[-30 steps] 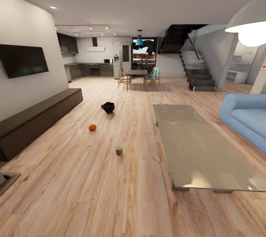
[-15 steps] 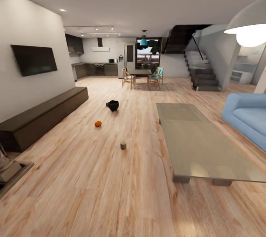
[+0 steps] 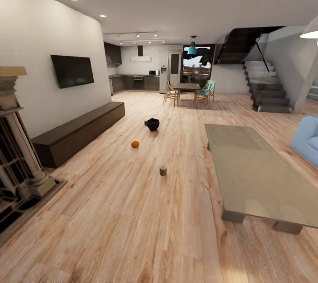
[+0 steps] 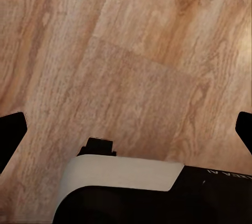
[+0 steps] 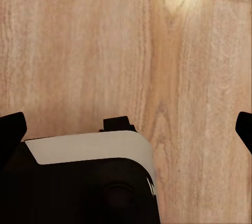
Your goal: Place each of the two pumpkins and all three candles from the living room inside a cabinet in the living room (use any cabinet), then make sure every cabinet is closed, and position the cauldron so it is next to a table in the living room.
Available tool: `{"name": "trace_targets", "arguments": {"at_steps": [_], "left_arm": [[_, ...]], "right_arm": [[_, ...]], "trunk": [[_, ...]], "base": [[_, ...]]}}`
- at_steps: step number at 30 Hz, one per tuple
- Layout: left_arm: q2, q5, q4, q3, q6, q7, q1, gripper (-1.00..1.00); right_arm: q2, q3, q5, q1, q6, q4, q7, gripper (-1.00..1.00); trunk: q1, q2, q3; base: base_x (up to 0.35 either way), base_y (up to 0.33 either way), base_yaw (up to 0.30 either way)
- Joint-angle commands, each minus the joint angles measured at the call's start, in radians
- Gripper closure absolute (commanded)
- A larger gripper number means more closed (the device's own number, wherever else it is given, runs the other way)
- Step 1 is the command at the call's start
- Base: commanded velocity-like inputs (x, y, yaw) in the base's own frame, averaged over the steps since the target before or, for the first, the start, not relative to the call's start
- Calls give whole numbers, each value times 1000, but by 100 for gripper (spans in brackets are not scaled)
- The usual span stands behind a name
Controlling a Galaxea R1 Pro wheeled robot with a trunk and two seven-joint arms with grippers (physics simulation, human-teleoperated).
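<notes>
In the head view one orange pumpkin [image 3: 135,144] lies on the plank floor, with a short dark candle [image 3: 163,170] standing nearer to me and to its right. Beyond them the black cauldron [image 3: 152,124] sits on the floor. The long dark-brown cabinet [image 3: 79,130] runs along the left wall under the TV, its fronts shut. The grey table [image 3: 256,172] stretches along the right. In its wrist view my left gripper [image 4: 127,132] is open over bare floor. My right gripper [image 5: 127,129] is also open, with only floorboards between its fingers.
A brick fireplace [image 3: 17,159] with a stone column stands close at the left. The blue sofa [image 3: 309,139] is at the right edge. A black TV [image 3: 72,70] hangs on the left wall. Dining chairs, a kitchen and stairs lie far ahead.
The camera has swung left, so the whole scene has shifted right and the fireplace has come into view. The pumpkin, candle and cauldron have not moved on the floor.
</notes>
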Motion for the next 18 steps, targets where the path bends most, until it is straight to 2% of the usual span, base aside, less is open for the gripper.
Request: {"name": "trace_targets", "arguments": {"at_steps": [1, 15, 18], "left_arm": [[0, 7, 0, -3, -2, 0, 0, -100], [-1, 5, 0, -4, -1, 0, 0, -100], [-1, 6, 0, -4, 4, 0, 0, -100]], "right_arm": [[0, 0, -9, 1, -2, -2, 0, -100], [0, 0, -9, 1, -1, -2, 0, -100], [0, 0, -9, 1, -2, -2, 0, -100]], "trunk": [[0, 0, -1], [0, 0, -1], [0, 0, -1]], "base": [[-4, 0, 274], [-1, -1, 274], [0, -165, 152]]}}
